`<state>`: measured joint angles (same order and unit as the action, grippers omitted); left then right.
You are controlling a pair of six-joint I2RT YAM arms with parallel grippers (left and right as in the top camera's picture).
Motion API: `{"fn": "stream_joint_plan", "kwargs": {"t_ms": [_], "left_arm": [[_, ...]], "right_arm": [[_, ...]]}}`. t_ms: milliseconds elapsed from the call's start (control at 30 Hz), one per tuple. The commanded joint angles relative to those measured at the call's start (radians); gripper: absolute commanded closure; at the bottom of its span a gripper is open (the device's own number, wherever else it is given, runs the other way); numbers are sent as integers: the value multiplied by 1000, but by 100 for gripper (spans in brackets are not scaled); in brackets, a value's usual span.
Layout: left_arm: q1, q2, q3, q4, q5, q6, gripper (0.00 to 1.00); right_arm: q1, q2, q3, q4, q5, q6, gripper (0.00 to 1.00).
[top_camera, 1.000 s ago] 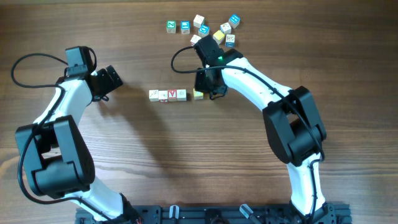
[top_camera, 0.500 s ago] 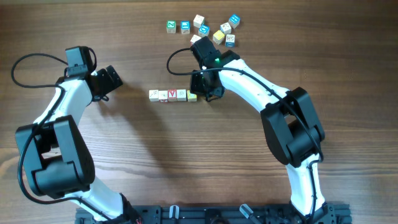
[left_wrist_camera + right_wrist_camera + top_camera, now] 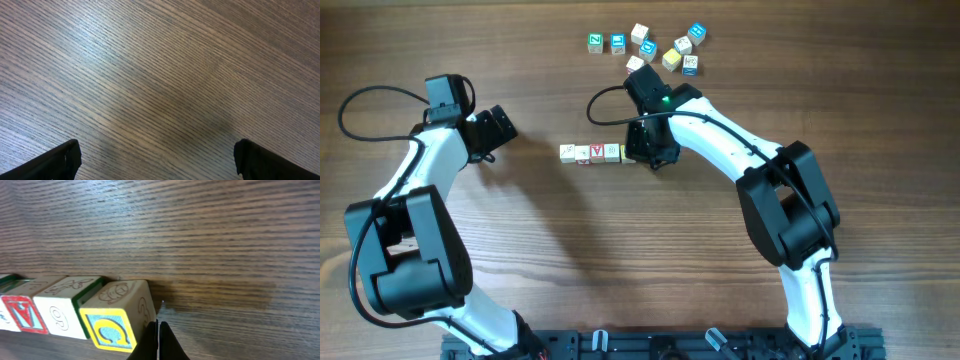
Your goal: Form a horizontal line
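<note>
The horizontal line (image 3: 590,153) of small wooden letter cubes lies mid-table, with a red "A" cube (image 3: 597,152) in it. Its right-end cube (image 3: 119,315) is yellowish with a yellow-and-blue face and touches the row. My right gripper (image 3: 157,341) is shut and empty, its closed fingertips pressed against that cube's right side; from overhead it (image 3: 642,155) covers the row's right end. My left gripper (image 3: 157,160) is open and empty over bare wood, far left of the row (image 3: 498,132).
A loose jumble of similar cubes (image 3: 660,47) with blue and green letters lies at the back, above the row. The right arm's cable (image 3: 600,100) loops between jumble and row.
My right gripper has slid left, pushing the yellowish cube against the row's right end and closing the gap. The left arm has not moved.
</note>
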<state>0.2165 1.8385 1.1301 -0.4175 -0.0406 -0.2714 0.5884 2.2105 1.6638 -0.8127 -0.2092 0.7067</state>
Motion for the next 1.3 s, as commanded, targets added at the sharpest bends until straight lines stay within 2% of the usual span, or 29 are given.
{"fn": "stream_joint_plan", "kwargs": {"t_ms": [0,267,433,600,733,833,867,900,933,1000,1067,1100,1267], "left_arm": [[3,7,-5,3,-13,2,0],[3,7,-5,3,-13,2,0],[3,7,-5,3,-13,2,0],[3,7,-5,3,-13,2,0],[3,7,-5,3,-13,2,0],[3,7,-5,3,-13,2,0],[3,7,-5,3,-13,2,0],[3,7,-5,3,-13,2,0],[3,7,-5,3,-13,2,0],[3,7,-5,3,-13,2,0],[3,7,-5,3,-13,2,0],[3,7,-5,3,-13,2,0],[3,7,-5,3,-13,2,0]], "right_arm": [[3,26,-3,11,-28,1,96],[3,26,-3,40,-17,2,95],[3,26,-3,-37,-16,-27,95],[3,26,-3,-12,47,-27,95],[-2,26,-3,8,191,-68,95],[-34,26,-1,84,187,-192,82],[-65,23,14,76,187,-246,74],[-84,16,26,60,188,-279,70],[-108,0,33,50,188,-302,60],[-159,-33,33,45,200,-335,28],[-221,-38,33,32,213,-340,7],[-243,-38,31,23,214,-340,0],[-333,-38,30,26,214,-340,0]]}}
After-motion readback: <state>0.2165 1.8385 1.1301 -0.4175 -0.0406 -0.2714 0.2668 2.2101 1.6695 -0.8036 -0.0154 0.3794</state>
